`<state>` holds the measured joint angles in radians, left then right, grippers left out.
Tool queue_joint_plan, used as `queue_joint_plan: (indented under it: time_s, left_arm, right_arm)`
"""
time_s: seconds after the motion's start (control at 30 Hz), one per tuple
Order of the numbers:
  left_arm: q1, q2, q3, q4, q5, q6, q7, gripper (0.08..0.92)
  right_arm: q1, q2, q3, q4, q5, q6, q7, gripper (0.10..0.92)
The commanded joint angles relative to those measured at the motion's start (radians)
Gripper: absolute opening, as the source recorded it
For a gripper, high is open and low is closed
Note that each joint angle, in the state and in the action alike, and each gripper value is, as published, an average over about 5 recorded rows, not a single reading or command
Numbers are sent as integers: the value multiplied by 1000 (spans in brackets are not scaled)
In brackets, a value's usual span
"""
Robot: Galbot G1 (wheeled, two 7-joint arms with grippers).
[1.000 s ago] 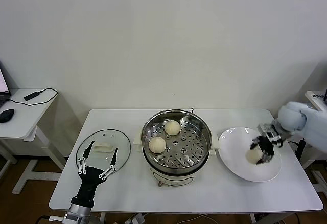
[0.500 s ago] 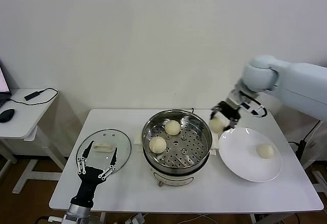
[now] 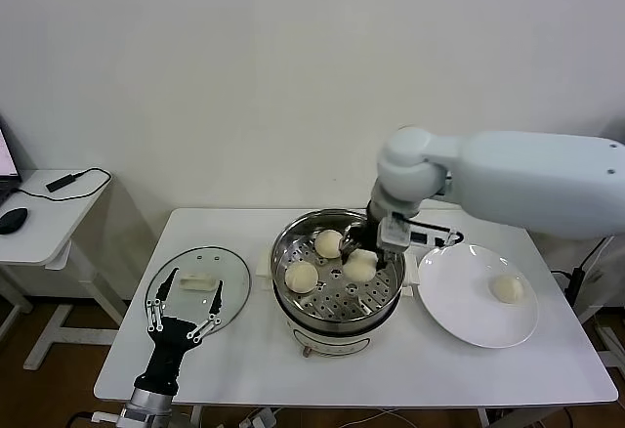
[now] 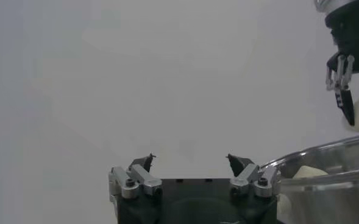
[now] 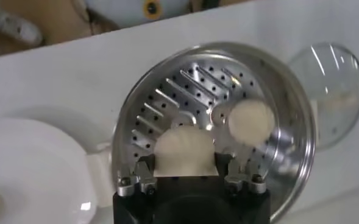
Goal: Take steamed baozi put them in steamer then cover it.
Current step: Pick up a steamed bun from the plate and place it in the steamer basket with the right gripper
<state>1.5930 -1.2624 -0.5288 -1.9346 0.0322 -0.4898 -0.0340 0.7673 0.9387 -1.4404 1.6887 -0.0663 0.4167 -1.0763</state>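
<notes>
The steel steamer (image 3: 293,313) stands mid-table with two baozi on its perforated tray, one at the back (image 3: 329,243) and one at the left (image 3: 301,276). My right gripper (image 3: 360,258) is above the steamer, shut on a third baozi (image 3: 359,268) still higher than the rim, over the tray's right side. In the right wrist view this baozi (image 5: 184,149) fills the jaws of the gripper (image 5: 184,163). A fourth baozi (image 3: 506,288) lies on the white plate (image 3: 459,296). The glass cover (image 3: 198,286) lies flat left of the steamer. My left gripper (image 3: 184,308) is open beside it.
A side desk (image 3: 39,218) with a mouse and cable stands far left. The steamer's white side handle (image 3: 408,277) nearly touches the plate. In the left wrist view the open left gripper (image 4: 191,161) faces the steamer's rim (image 4: 325,152) and the right gripper (image 4: 344,76) beyond it.
My right gripper picked a baozi from the plate, carried it left over the steamer's rim and is bringing it down towards the tray. The left arm has not moved.
</notes>
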Motion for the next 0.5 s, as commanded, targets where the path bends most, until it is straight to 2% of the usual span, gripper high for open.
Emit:
queue_joint_plan:
  time_s: [0.03,0.5]
  left_arm:
    - [-1,1,0,3,-1,0,0,823]
    - [-3,1,-2,12,-5,-4,0,823]
  right_arm:
    - [-98,75,17,19,-206,170,47,670]
    - [-159,70,29,14,-241,217,40,687]
